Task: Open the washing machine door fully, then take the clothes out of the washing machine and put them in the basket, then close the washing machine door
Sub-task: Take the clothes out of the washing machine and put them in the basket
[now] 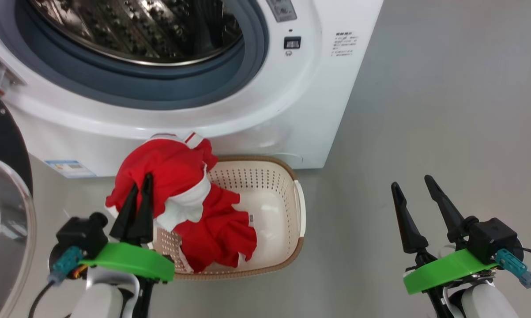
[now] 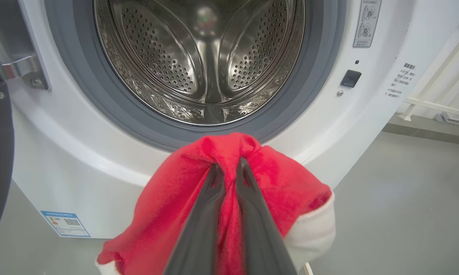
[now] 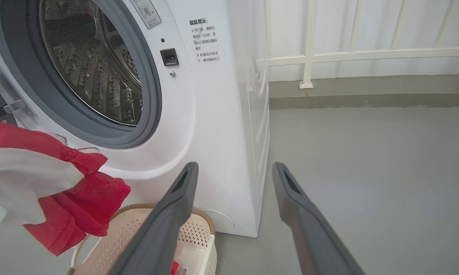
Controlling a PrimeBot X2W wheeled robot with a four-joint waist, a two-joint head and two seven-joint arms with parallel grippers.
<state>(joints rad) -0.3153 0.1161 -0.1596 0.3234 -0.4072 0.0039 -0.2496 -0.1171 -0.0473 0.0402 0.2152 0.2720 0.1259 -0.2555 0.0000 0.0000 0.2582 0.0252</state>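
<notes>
From the head, the left gripper [image 1: 141, 181] is pinching its fingers shut on a soft red garment [image 1: 168, 159] (white trim dangling) over the left rim of the perforated cream basket [image 1: 287, 176], where a second red garment [image 1: 221, 234] is lying crumpled. The right gripper [image 1: 411, 182] is hanging wide apart, holding nothing. The glossy washing machine door [image 1: 0, 145] is standing open.

From the left wrist, the dimpled steel drum [image 2: 202, 57] is gleaming inside its grey rubber ring [image 2: 80, 88].

From the right wrist, the basket is sitting against the boxy white washing machine [image 3: 214, 133].

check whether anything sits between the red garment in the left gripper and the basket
Nothing visible blocks it. The left gripper holds the garment above the left part of the basket; more red clothing already lies in the basket beneath, which should not hinder the drop.
</notes>
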